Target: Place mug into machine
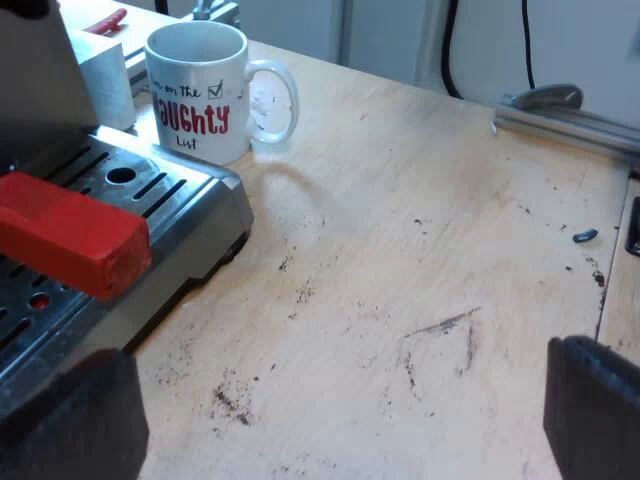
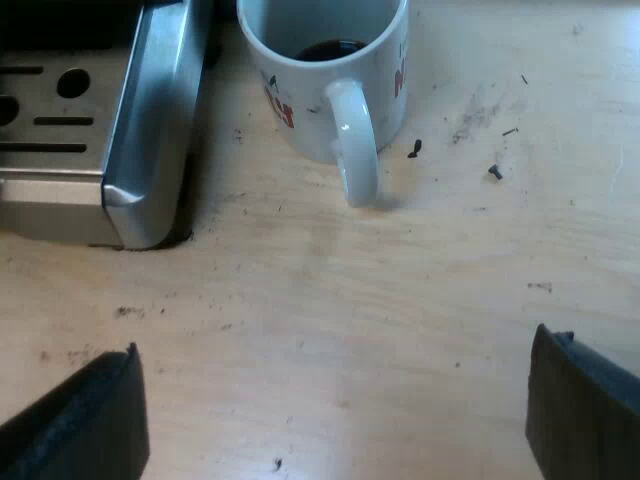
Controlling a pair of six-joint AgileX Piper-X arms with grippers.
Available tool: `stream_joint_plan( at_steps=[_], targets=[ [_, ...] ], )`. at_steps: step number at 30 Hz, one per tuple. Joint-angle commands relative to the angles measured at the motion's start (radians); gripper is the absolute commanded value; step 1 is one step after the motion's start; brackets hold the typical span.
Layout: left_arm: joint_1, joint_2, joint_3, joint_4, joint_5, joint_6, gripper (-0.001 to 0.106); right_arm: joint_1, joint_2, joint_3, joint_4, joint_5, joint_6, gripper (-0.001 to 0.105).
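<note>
Beside the drip tray (image 2: 150, 120) a mug (image 2: 300, 135) holding dark contents (image 2: 330, 48) is stood; over that tray a red handle end (image 1: 70, 235) is seen. Left pincer (image 1: 330, 415) and right pincer (image 2: 330, 410) are spread, empty.

Mug (image 1: 200, 95): white; lettering black and red, black ticked box. Holder handle end (image 1: 70, 235): red. Espresso machine drip tray (image 1: 215, 200): silver metal, dark slots and holes. Desk (image 1: 420, 260): pale wood, scattered dark specks. Left tool (image 1: 330, 425) and right tool (image 2: 335, 410): black fingers.
</note>
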Motion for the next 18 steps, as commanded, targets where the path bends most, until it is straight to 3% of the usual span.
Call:
stream_joint_plan(
  at_steps=[1, 10, 18],
  targets=[
    [-0.004, -0.002, 0.067, -0.085, 0.012, 0.007, 0.082, 0.003, 0.008, 0.035, -0.079, -0.001, -0.013, 0.078],
    [-0.004, -0.001, 0.081, -0.09, 0.012, 0.007, 0.082, 0.003, 0.07, 0.267, -0.464, -0.001, -0.013, 0.078],
    [-0.004, -0.001, 0.081, -0.09, 0.012, 0.007, 0.082, 0.003, 0.167, 0.464, -0.954, -0.001, -0.016, 0.078]
  ],
)
